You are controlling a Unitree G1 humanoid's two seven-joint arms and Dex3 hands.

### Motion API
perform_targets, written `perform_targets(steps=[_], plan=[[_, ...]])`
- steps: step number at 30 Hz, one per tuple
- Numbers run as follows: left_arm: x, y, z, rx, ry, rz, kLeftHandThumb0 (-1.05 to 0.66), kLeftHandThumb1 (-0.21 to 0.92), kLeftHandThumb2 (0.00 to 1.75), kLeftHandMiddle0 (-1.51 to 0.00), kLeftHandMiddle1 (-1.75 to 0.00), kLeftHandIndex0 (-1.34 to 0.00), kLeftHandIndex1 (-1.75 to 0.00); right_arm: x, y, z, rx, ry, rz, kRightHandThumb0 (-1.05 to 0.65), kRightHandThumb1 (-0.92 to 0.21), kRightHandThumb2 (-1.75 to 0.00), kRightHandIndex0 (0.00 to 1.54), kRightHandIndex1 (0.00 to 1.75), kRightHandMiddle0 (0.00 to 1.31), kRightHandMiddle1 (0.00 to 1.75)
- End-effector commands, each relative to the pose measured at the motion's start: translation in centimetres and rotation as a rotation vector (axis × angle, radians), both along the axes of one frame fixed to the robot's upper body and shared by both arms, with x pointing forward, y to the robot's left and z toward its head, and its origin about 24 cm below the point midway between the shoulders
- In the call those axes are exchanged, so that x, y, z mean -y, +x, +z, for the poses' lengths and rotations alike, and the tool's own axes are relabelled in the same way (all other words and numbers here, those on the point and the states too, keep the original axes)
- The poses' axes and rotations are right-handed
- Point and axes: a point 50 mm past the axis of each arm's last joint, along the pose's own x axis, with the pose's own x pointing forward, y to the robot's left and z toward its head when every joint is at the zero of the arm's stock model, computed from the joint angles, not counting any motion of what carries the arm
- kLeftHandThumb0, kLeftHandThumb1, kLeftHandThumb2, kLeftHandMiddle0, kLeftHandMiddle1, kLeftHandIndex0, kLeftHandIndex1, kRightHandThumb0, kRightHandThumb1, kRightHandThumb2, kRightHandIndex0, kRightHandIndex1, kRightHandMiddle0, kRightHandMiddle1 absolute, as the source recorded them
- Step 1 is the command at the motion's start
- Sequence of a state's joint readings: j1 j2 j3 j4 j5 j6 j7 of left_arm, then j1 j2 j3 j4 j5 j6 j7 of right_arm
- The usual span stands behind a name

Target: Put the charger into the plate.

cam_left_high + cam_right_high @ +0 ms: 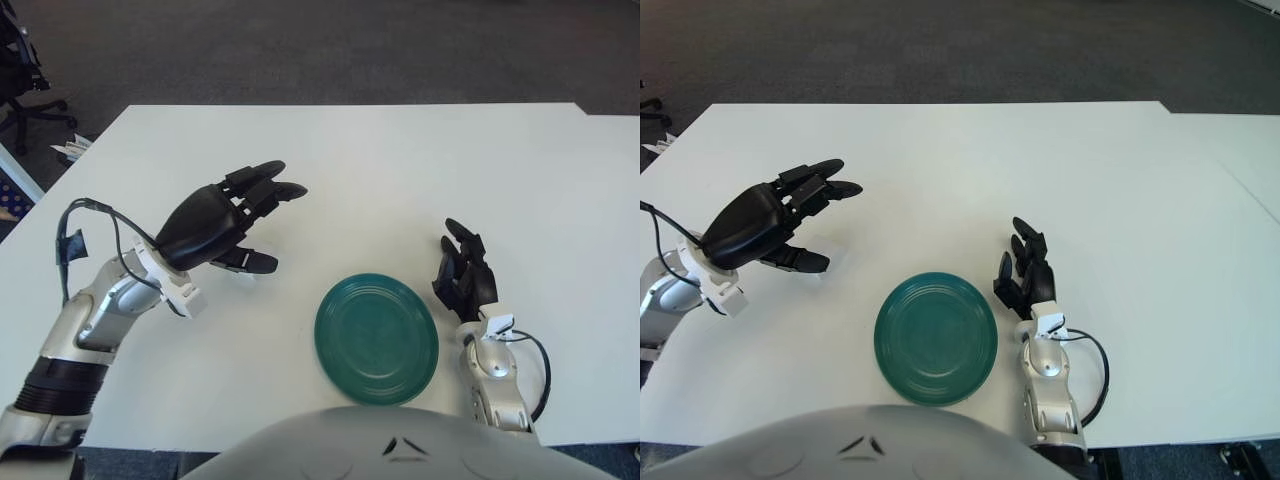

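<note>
Left hand (775, 222) spread above table (1090, 190); green plate (935, 338) empty.

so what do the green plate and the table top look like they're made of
The green plate looks like glossy plastic or glazed ceramic: soft highlights and faint concentric rings show on it; I can't say which. The table seems a matte white laminate, flat and even with no grain. The left hand hovers left of the plate, the right hand shows on its right.
</note>
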State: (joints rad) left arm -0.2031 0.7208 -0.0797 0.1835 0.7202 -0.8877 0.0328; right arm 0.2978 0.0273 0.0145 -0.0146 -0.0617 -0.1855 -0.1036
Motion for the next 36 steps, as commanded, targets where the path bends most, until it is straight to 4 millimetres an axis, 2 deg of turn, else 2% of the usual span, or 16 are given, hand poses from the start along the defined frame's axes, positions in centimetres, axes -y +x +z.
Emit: perform_targets(steps=[1,8,13,21,28,36], plan=[[-0.1,0.7,0.2,0.02,0.082,-0.054,-1.04,0.92,0.49,-0.37,0.0,-0.02,-0.83,0.2,-2.4,-4.0,-0.235,0.02,-0.017,-0.71,-0.92,-0.85,0.21,0.0,0.0,0.65],[-0.8,3.5,0.6,0.037,0.288,-0.138,-1.05,0.92,0.43,-0.32,0.0,0.0,-0.77,0.4,-2.6,-4.1,-0.229,0.023,-0.019,-0.72,-0.92,-0.84,0.23,0.01,0.0,0.63],[-1.2,4.4,0.2,0.055,0.363,-0.159,-1.05,0.92,0.46,-0.28,0.0,0.0,-0.7,0.5,-2.8,-4.1,-0.227,0.021,-0.021,-0.72,-0.92,-0.84,0.24,0.01,0.0,0.63],[-1.4,4.5,-1.6,0.072,0.466,-0.231,-1.05,0.92,0.42,-0.22,0.0,0.0,-0.63,0.8,-3.3,-4.0,-0.216,0.012,-0.02,-0.71,-0.92,-0.85,0.25,0.02,0.0,0.62],[-1.7,4.5,-2.2,0.044,0.511,-0.256,-1.05,0.92,0.3,-0.2,0.0,0.0,-0.65,1.0,-3.6,-3.8,-0.21,0.019,-0.027,-0.7,-0.92,-0.85,0.27,0.02,0.0,0.61],[-2.0,4.3,-2.8,0.014,0.529,-0.254,-1.05,0.92,0.31,-0.2,0.0,0.0,-0.66,1.1,-3.9,-3.8,-0.216,0.031,-0.034,-0.7,-0.92,-0.84,0.27,0.01,0.0,0.61]])
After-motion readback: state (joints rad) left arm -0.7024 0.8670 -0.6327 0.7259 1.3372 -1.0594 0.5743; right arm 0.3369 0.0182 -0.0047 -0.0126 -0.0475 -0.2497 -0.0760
